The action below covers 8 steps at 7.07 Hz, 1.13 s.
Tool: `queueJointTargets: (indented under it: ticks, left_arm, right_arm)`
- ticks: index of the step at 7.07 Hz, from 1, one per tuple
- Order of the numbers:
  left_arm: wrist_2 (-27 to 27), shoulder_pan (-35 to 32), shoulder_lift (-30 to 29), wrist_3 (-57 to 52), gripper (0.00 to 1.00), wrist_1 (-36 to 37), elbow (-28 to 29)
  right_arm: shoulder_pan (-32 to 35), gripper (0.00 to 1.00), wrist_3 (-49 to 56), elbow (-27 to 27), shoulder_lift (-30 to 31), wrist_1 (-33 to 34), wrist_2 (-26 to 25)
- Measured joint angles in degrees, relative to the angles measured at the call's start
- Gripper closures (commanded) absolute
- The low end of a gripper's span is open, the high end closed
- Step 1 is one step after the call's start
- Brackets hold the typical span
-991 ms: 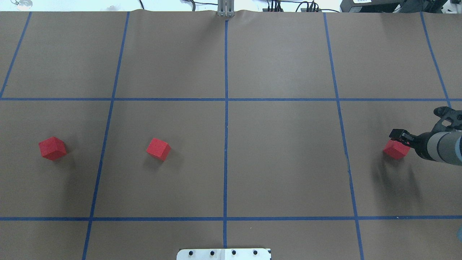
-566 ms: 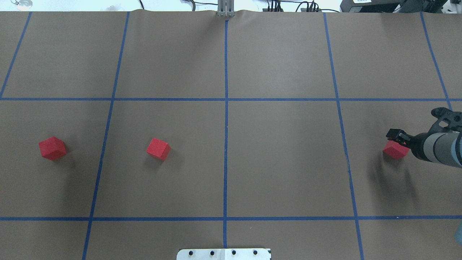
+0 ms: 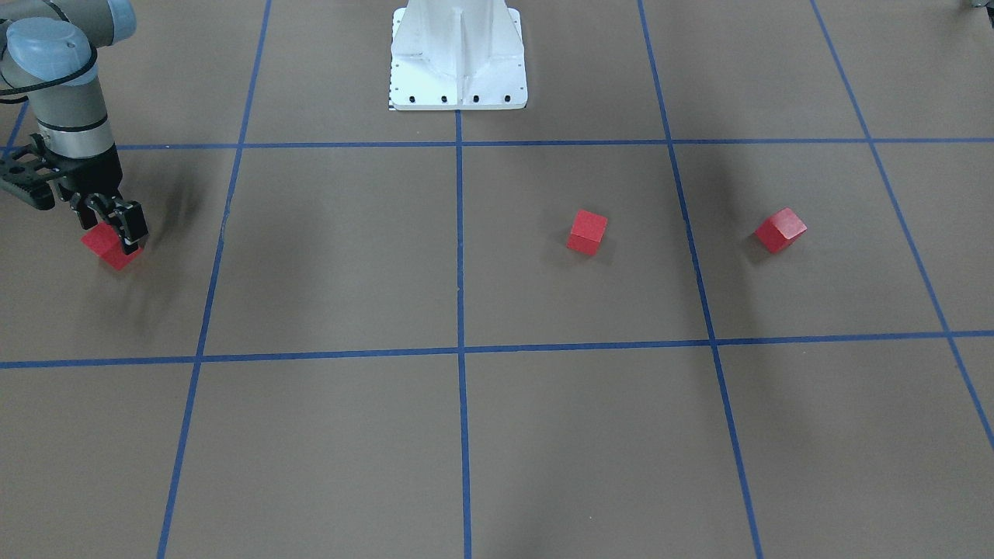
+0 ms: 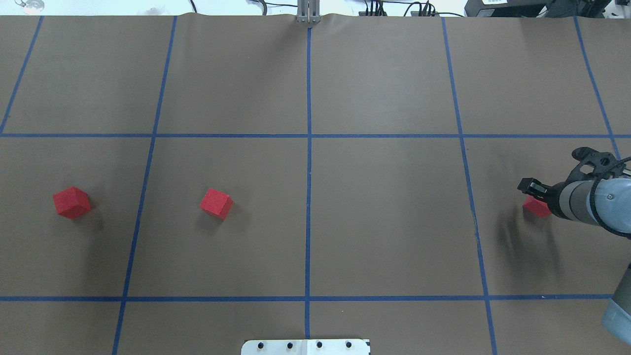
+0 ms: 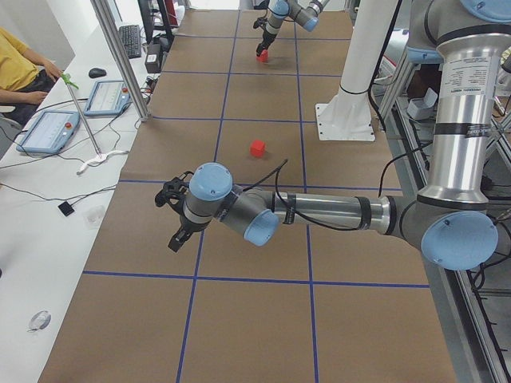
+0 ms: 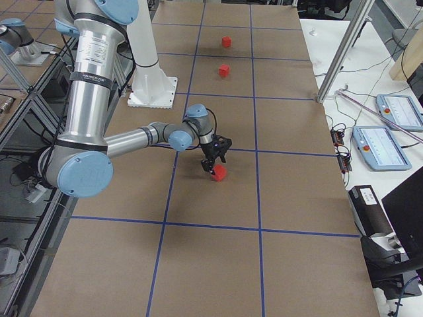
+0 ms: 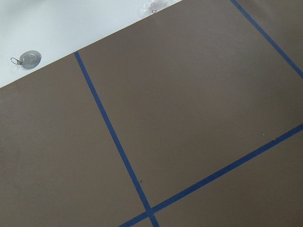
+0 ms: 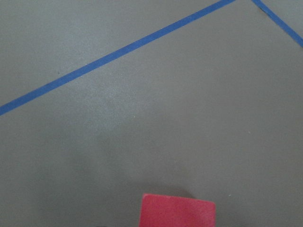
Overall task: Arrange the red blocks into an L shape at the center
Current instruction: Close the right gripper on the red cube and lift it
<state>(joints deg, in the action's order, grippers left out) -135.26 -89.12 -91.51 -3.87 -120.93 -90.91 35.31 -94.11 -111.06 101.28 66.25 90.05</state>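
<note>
Three red blocks lie on the brown paper. Two are on the left in the overhead view, one far left (image 4: 72, 202) and one nearer the middle (image 4: 216, 203). The third (image 4: 535, 207) is at the far right, partly under my right gripper (image 4: 540, 197). In the front view this gripper (image 3: 105, 221) is open, its fingers straddling the top of that block (image 3: 111, 250), which rests on the paper. The center (image 4: 308, 217), on the middle blue tape line, holds no block. My left gripper (image 5: 176, 239) hovers over the paper in the exterior left view only, so I cannot tell its state.
The white robot base plate (image 4: 305, 346) sits at the near middle edge. Blue tape lines (image 4: 458, 135) cross the paper. A side table with tablets (image 5: 48, 132) and a metal post (image 5: 120, 56) stand beyond the far edge.
My right gripper has shifted slightly toward the middle and now covers more of the right block. The block has stayed in place. The other two blocks have not moved.
</note>
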Motion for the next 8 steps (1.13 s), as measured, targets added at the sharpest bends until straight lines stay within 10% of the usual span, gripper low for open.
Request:
queueJointTargets:
  ticks: [1, 3, 8]
  left_arm:
    - [0.00, 0.00, 0.02, 0.00, 0.00, -0.01, 0.03]
    - [0.00, 0.00, 0.02, 0.00, 0.00, -0.01, 0.03]
    - [0.02, 0.00, 0.02, 0.06, 0.00, -0.01, 0.07]
  right_arm:
    - [-0.10, 0.31, 0.02, -0.07, -0.17, 0.73, -0.20]
    - [-0.09, 0.91, -0.01, -0.21, -0.14, 1.04, -0.38]
    - [0.52, 1.00, 10.24, -6.00, -1.43, 1.38, -1.45]
